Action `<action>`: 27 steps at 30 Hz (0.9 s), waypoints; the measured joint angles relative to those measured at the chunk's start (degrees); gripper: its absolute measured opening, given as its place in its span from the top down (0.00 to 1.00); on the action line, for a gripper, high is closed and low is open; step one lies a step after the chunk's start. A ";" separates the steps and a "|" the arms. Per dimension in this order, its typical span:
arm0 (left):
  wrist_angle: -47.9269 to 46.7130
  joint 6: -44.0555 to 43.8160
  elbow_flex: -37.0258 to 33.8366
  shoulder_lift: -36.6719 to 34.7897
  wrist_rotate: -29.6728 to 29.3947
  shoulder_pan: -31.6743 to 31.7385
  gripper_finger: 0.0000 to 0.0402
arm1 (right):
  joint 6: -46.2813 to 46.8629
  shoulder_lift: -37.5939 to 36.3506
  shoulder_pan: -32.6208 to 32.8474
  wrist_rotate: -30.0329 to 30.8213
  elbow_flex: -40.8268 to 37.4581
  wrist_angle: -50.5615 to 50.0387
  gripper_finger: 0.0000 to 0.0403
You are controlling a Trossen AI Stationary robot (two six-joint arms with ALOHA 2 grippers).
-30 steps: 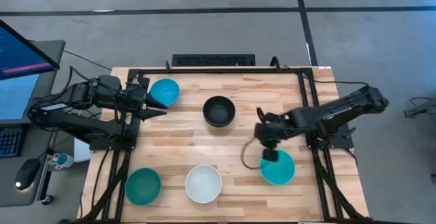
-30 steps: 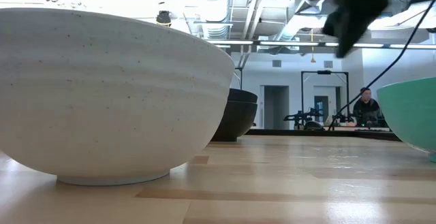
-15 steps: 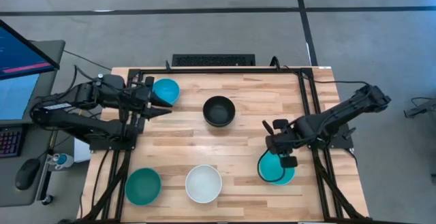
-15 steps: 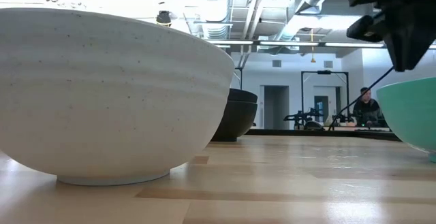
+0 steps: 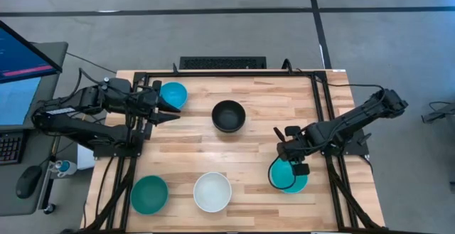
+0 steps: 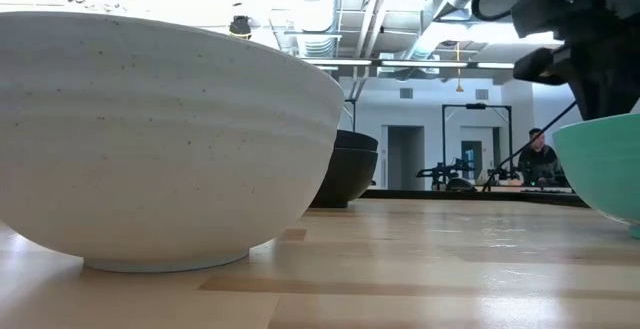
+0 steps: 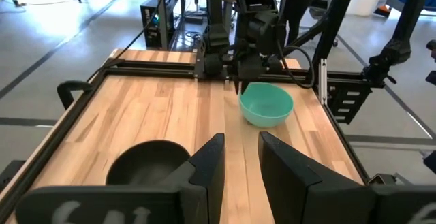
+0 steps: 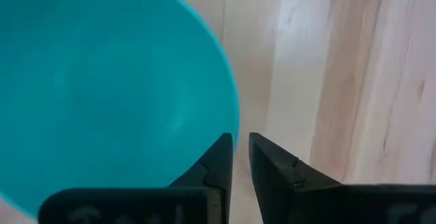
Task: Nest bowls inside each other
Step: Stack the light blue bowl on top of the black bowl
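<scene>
1. Since half a second ago almost nothing has shifted: the right gripper (image 5: pixel 298 168) stays poised at the rim of the bright cyan-blue round plastic bowl (image 5: pixel 288 176) near the table's right front, whereas a second ago it sat further left over that bowl's inner edge.
2. In the right wrist view its two dark fingers (image 8: pixel 219 157) stand close together with only a narrow gap, just beside the cyan bowl's rim; they grip nothing.
3. The left gripper (image 5: pixel 170 110) has barely moved, hovering next to the second cyan-blue round bowl (image 5: pixel 173 93) at the wooden table's (image 5: pixel 192 149) left rear; its jaws are spread apart and empty in the left wrist view.
4. The stack of two nested black round plastic bowls (image 5: pixel 228 116) sits alone at centre rear, unchanged.
5. The white round plastic bowl (image 5: pixel 212 192) and the darker teal-green round bowl (image 5: pixel 149 195) rest apart along the front edge, as before.
6. No other bowl is nested in another.
7. No brand, label or writing is legible.
</scene>
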 joint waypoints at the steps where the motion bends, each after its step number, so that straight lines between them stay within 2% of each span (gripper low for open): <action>1: -0.01 0.00 0.00 0.00 0.00 -0.02 0.80 | 0.00 0.00 0.00 -0.13 -0.36 0.80 0.82; 27: 1.65 1.11 0.00 0.00 0.62 -0.02 0.80 | 0.42 1.11 -1.08 -3.91 -7.55 14.64 0.83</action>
